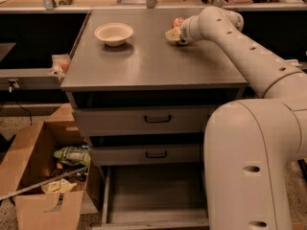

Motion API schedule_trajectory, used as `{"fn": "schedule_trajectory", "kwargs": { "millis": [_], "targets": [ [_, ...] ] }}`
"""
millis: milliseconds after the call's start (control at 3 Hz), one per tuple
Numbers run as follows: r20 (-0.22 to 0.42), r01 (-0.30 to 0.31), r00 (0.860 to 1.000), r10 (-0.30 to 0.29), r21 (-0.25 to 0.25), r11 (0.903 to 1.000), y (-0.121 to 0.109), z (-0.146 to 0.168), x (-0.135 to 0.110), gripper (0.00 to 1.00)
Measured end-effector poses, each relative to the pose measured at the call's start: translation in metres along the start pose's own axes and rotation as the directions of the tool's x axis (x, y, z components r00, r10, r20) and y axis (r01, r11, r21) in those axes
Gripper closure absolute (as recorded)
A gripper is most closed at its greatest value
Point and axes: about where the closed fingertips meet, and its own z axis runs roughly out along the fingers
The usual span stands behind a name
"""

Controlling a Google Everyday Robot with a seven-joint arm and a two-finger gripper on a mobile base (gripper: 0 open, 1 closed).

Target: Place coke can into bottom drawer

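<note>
The coke can (178, 22) is a small red-orange can on the far right part of the grey cabinet top (144, 61), mostly hidden behind my gripper. My gripper (173, 34) is at the can, on its near side, low over the cabinet top. The bottom drawer (153, 195) is pulled out at the foot of the cabinet, a shallow grey tray with nothing showing in it. My arm's large white body (254, 166) covers the drawer's right side.
A white bowl (113, 33) sits on the cabinet top at the far left. Two upper drawers with black handles (157, 119) are shut. An open cardboard box (43, 186) with rubbish stands on the floor at the left. A counter runs behind.
</note>
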Motion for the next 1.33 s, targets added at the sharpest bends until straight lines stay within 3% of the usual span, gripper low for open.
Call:
{"fn": "schedule_trajectory", "kwargs": {
  "millis": [333,667,1000,1333],
  "targets": [
    [-0.002,0.005,1.0,-0.005,-0.011,0.9999,0.002,-0.001,0.002,0.66],
    [0.045,0.056,0.998,-0.051,-0.117,0.9916,0.021,-0.037,-0.014,0.97],
    [0.113,0.145,0.986,-0.122,-0.228,0.9629,0.046,-0.086,-0.037,1.0],
    [0.122,0.186,0.979,-0.161,-0.242,0.9523,0.053,-0.084,-0.035,1.0]
  ]
}}
